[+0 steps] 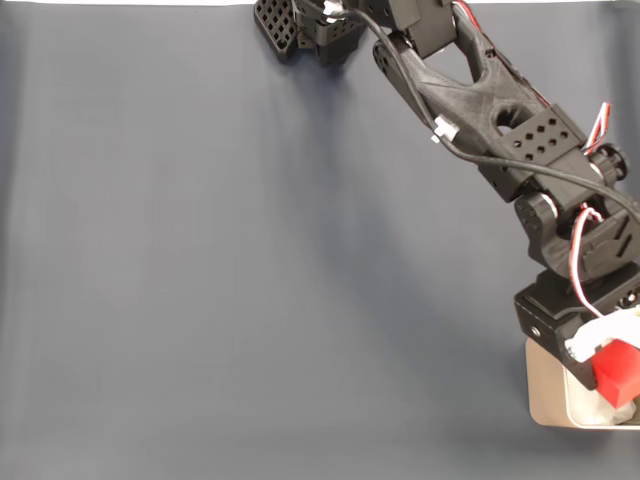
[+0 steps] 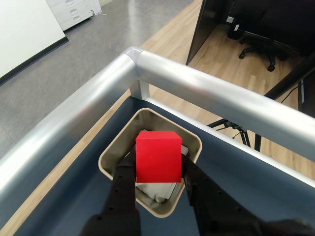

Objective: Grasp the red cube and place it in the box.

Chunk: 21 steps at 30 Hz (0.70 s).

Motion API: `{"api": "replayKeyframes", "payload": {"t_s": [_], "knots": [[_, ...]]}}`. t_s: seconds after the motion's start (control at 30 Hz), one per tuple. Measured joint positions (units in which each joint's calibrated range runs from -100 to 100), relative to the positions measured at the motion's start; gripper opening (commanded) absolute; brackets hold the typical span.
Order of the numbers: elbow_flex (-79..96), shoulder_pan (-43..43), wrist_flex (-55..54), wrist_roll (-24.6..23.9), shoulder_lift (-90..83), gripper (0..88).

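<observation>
Gripper (image 2: 158, 179) was clamped on the red cube (image 2: 158, 156), one finger on each side, holding it right above the box (image 2: 114, 148). In the fixed view, cube (image 1: 617, 372) and box (image 1: 545, 385) sat at the dark table's (image 1: 250, 300) lower right edge.

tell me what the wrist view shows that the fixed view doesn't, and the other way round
The wrist view alone shows the silver rail edging the table, the wooden floor beyond it, an office chair, and the box's full rounded rim. The fixed view alone shows the black arm reaching in from the top edge and the wide grey tabletop. Both show the red cube held in the gripper above the box, which sits at the table's corner.
</observation>
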Motion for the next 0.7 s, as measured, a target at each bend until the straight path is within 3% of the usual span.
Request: {"api": "replayKeyframes", "payload": {"t_s": [0.4, 0.43, 0.57, 0.7], "knots": [[0.0, -0.5, 0.0, 0.0, 0.0, 13.1], [0.0, -0.5, 0.0, 0.0, 0.0, 15.3], [0.0, -0.5, 0.1, 0.0, 0.0, 37.8], [-1.7, -0.5, 2.8, 0.2, 0.0, 44.9]]}}
